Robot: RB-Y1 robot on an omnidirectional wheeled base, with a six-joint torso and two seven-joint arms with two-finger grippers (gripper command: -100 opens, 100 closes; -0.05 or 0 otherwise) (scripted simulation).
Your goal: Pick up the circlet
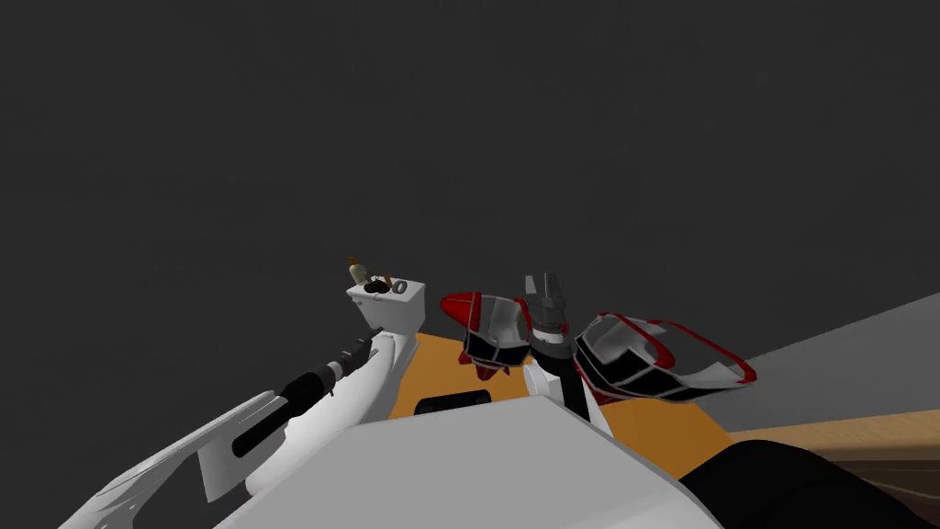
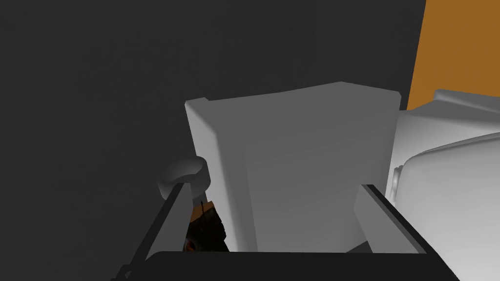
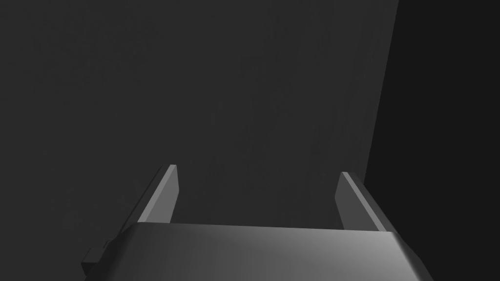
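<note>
Circlet (image 2: 182, 170) part-hidden (behind left pincer (image 2: 273, 188)).

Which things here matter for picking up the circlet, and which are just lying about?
For the job: grey circlet on the white tank; open left gripper beside it.
Lying about: bottle; dark brown item; two red, white and black shapes; open right gripper.

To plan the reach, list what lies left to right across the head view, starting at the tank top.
From the left: bottle → circlet, both on the white tank → first red-and-white shell → right hand → second red-and-white shell.
</note>
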